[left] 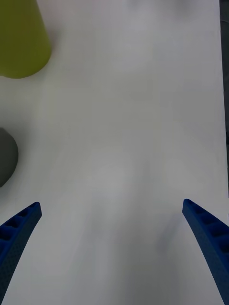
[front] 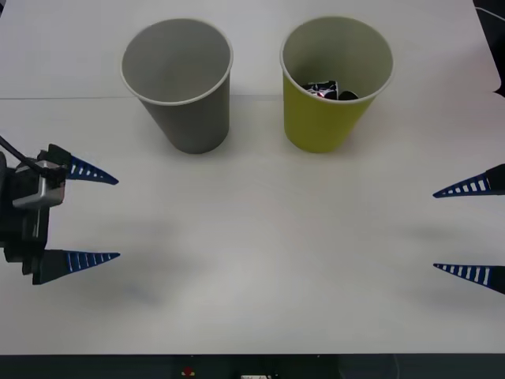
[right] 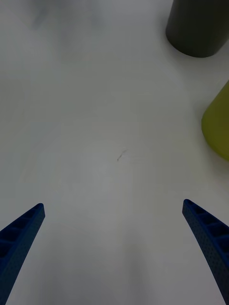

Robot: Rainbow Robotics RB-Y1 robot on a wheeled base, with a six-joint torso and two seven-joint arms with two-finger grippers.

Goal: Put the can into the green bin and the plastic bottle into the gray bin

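The gray bin (front: 179,83) stands upright at the table's back left, and what shows of its inside is bare. To its right stands the green bin (front: 334,83) with the black can (front: 327,90) lying in its bottom. The plastic bottle is out of view. My left gripper (front: 106,219) is open at the left edge of the table, nothing between its fingers. My right gripper (front: 446,229) is open at the right edge, also holding nothing. The right wrist view has the gray bin (right: 198,26) and the green bin (right: 217,126) at its border; the left wrist view has the green bin (left: 21,38) and gray bin (left: 5,157).
The white table (front: 260,268) stretches flat between the two grippers and in front of the bins. Its near edge (front: 252,355) meets a dark strip. A dark edge (left: 224,71) runs along one side of the left wrist view.
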